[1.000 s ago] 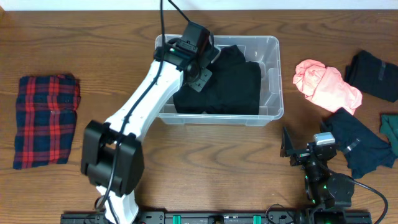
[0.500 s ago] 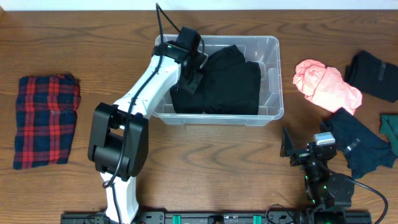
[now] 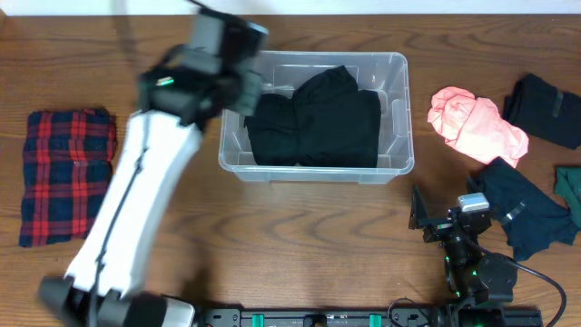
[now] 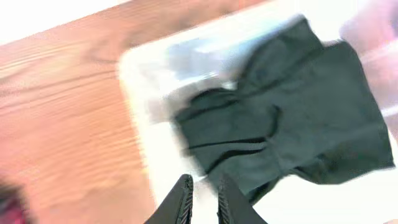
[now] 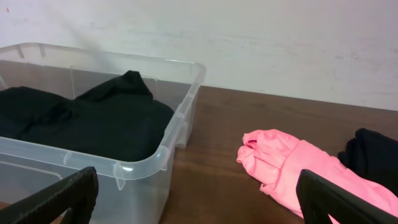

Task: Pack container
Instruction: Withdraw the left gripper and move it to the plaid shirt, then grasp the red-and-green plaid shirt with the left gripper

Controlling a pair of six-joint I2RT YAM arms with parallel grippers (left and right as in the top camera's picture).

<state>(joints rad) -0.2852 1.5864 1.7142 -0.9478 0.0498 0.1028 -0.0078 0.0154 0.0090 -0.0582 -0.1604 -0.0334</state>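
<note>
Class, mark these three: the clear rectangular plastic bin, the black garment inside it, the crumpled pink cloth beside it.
Clear rectangular plastic bin [image 3: 399,118], overhead view, right wall.
Black garment [image 3: 318,123], overhead view, middle of the fabric.
Crumpled pink cloth [image 3: 477,123], overhead view, its centre.

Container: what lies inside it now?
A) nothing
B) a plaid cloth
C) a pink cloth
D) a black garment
D: a black garment fills the container, while the pink cloth and the plaid cloth lie on the table outside it.
</note>
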